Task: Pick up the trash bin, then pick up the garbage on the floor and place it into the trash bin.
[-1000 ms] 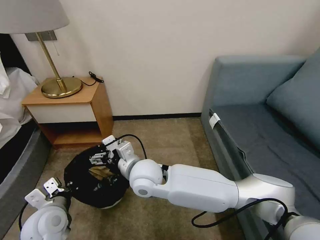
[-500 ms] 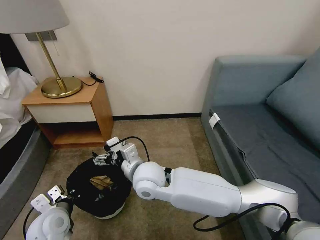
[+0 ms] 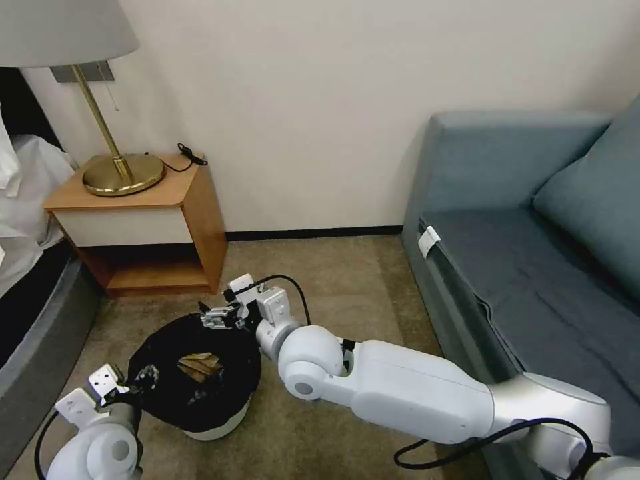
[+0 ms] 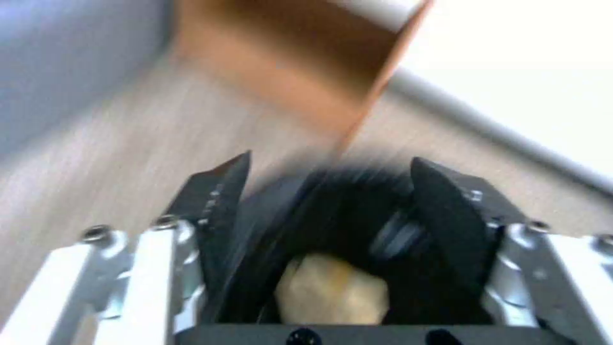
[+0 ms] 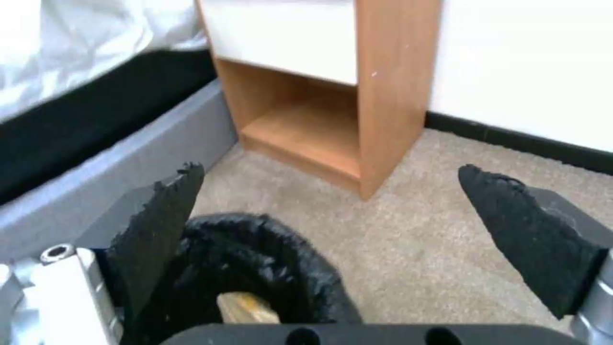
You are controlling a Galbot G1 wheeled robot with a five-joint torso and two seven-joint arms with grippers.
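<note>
1. The right tool hangs wide open and empty above the far rim of the trash bin.
2. The left tool releases the bin's near rim; a wrapper lies inside.
3. Drop seems done; next calls for finding remaining garbage.

It looks like a bedroom or hotel room: a bed with white linen at left, a wooden nightstand bearing a brass lamp, a grey-blue sofa at right, beige carpet.
</note>
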